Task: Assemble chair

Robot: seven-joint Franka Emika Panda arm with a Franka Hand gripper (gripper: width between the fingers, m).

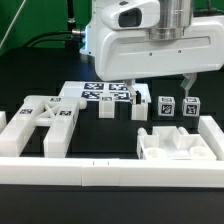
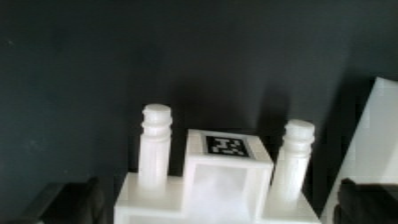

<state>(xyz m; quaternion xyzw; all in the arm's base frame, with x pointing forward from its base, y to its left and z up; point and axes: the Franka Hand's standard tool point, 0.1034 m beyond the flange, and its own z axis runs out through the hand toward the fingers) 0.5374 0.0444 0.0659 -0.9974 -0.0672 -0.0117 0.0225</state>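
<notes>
L→R in ext. view: X-braced frame point(image 1: 45, 118), marker board point(image 1: 105, 94), row of leg blocks point(image 1: 140, 108) on the desk point(image 1: 105, 138), slab point(image 1: 175, 145) front right. Gripper point(image 1: 160, 88) hangs spread directly over a tagged pegged block point(image 2: 222, 150). Block's pegs run lengthwise btwn the jaws, but I'd judge a move off left and back is next.

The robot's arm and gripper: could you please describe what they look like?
The arm ends in a glossy white boxy housing with rounded corners, under a grey cylindrical section. The gripper has two slim pale fingers. I see no cables or markings on them; the wrist view shows the fingers only as dark blurs.
</notes>
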